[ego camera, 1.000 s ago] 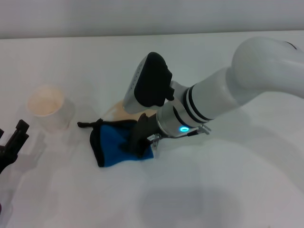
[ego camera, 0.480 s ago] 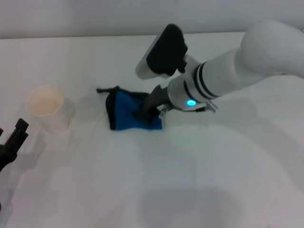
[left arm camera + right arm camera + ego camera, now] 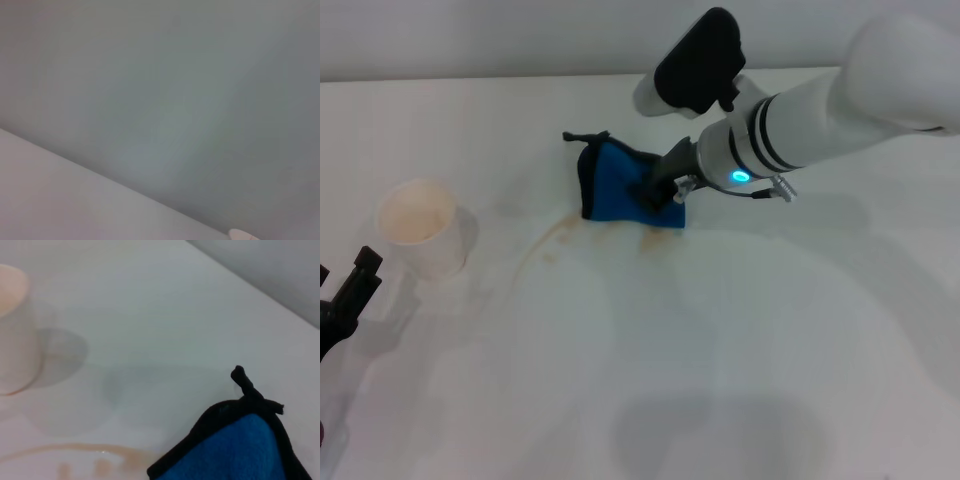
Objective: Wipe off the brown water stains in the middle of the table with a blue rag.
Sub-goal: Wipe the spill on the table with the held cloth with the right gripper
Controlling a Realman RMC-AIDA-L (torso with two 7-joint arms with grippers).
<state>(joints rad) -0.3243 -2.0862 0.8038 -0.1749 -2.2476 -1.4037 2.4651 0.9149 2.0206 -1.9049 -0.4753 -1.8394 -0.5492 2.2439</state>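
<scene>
The wipe is under way, and by the look of it well along. The right gripper (image 3: 658, 190) presses the rag (image 3: 620, 190) down on the surface (image 3: 720, 360), jaws closed on the cloth's right-hand part, with the rag bunched under them and its black loop trailing off toward the far left corner. The rag sits past the middle of the surface, on the far side of what is left of the stains (image 3: 555, 240): a thin tan arc and a few faint smears just at the rag's near edge, curving away toward the cup (image 3: 420, 237) on the left. In the right wrist view the same pale streak (image 3: 85, 455) runs beside the rag's black hem (image 3: 240, 450), touching or nearly so. The next move, I judge, calls for dragging the rag back toward the robot and leftward over that arc, keeping pressure down so the cloth stays flat, and stopping short of the cup, which stands near the streak's end and looks easy to knock over. The left gripper (image 3: 350, 295) is parked at the near left edge, idle; its jaws stand open.
</scene>
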